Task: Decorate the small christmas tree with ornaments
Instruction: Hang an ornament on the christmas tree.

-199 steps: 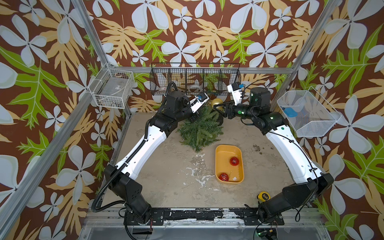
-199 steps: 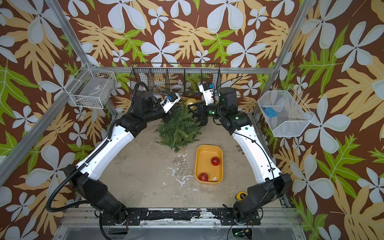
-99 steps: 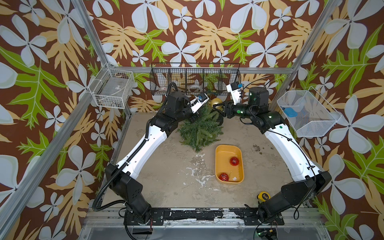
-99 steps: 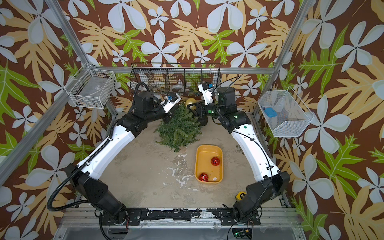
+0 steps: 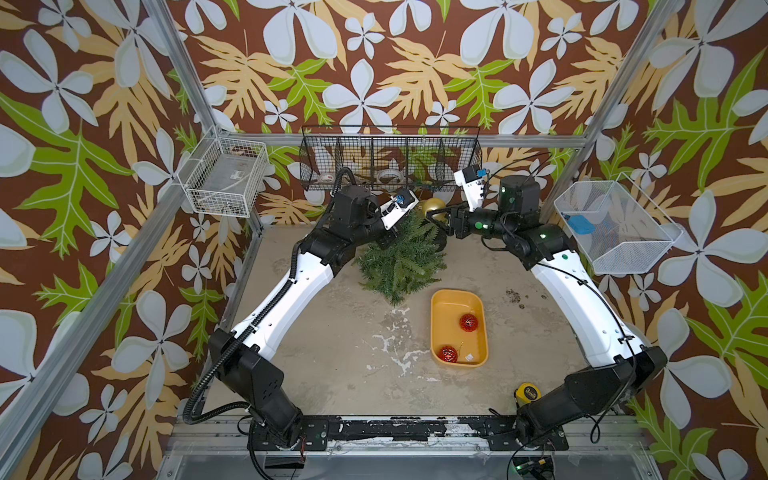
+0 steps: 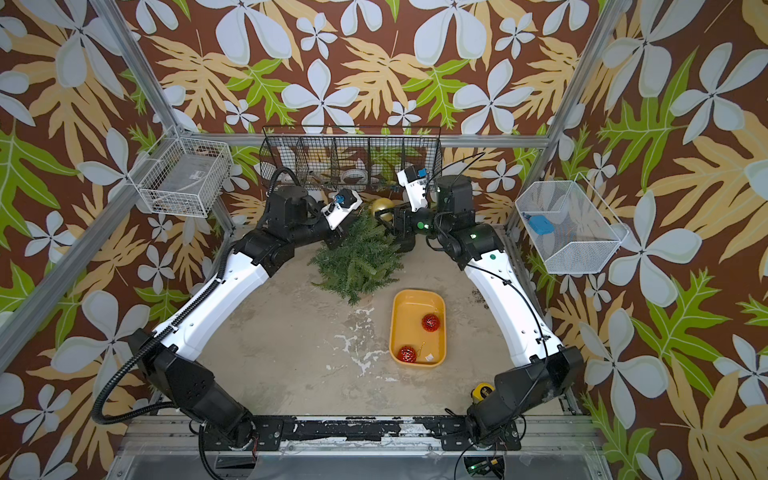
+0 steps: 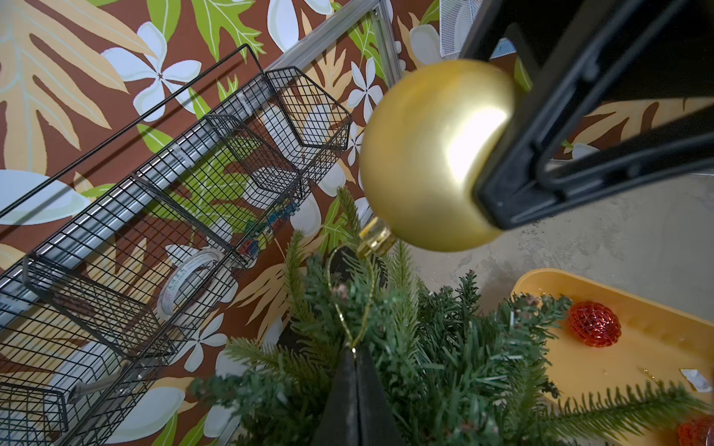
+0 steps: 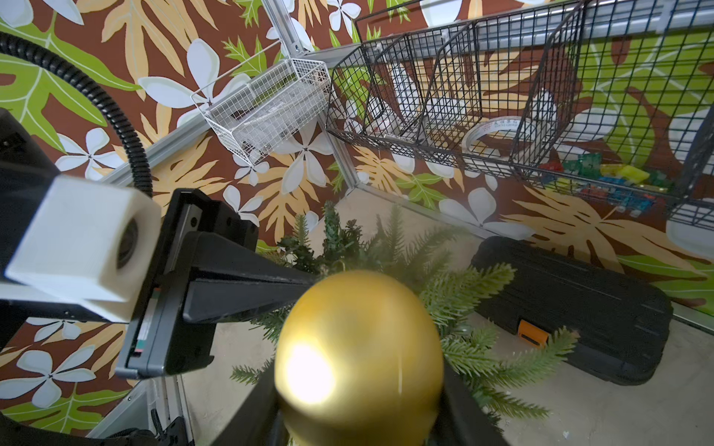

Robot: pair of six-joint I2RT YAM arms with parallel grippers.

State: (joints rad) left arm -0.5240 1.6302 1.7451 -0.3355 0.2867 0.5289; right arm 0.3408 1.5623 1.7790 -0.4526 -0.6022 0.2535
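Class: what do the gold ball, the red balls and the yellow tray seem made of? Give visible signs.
Gold ball: probably satin-finish plastic or glass; soft, broad highlight. Red balls: likely faceted plastic; sparkling netted surface. Yellow tray: seemingly moulded plastic; smooth, rounded corners.

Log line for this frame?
right pincer: holds gold ornament at top of small christmas tree | left pincer: shut on its gold loop | red ornaments: both in yellow tray

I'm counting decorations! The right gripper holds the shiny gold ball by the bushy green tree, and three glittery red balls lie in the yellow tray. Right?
No, only two glittery red balls lie in the yellow tray; both top views show it. The right gripper does hold the shiny gold ball by the bushy green tree.
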